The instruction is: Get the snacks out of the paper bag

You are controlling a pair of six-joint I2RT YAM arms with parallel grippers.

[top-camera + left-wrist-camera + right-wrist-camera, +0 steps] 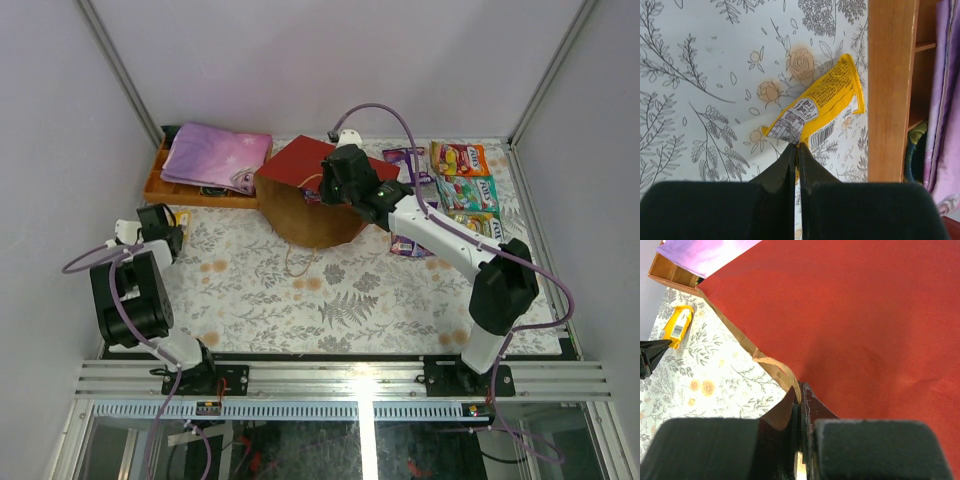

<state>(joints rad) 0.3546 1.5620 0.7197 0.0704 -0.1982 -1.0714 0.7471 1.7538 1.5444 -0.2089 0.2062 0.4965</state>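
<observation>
The paper bag [310, 205] lies tilted at mid-table, red outside [850, 320], its brown opening facing the near edge. My right gripper [801, 390] is shut on the bag's upper rim, and shows from above [324, 190] at the bag's right side. My left gripper [796, 146] is shut on a corner of a yellow snack packet [820, 107] resting on the cloth-covered table beside the tray. From above, that gripper [175, 228] and packet [184, 217] sit at the far left. More snacks lie right of the bag: orange [460, 158], green [466, 190], yellow [476, 222] and purple [404, 160] packets.
An orange wooden tray [190, 192] with a folded pink-purple cloth [215, 155] stands at the back left; its wall [890, 90] is just behind the held packet. A loose beige handle [297, 262] trails on the floral tablecloth. Another purple packet [410, 246] lies under the right arm.
</observation>
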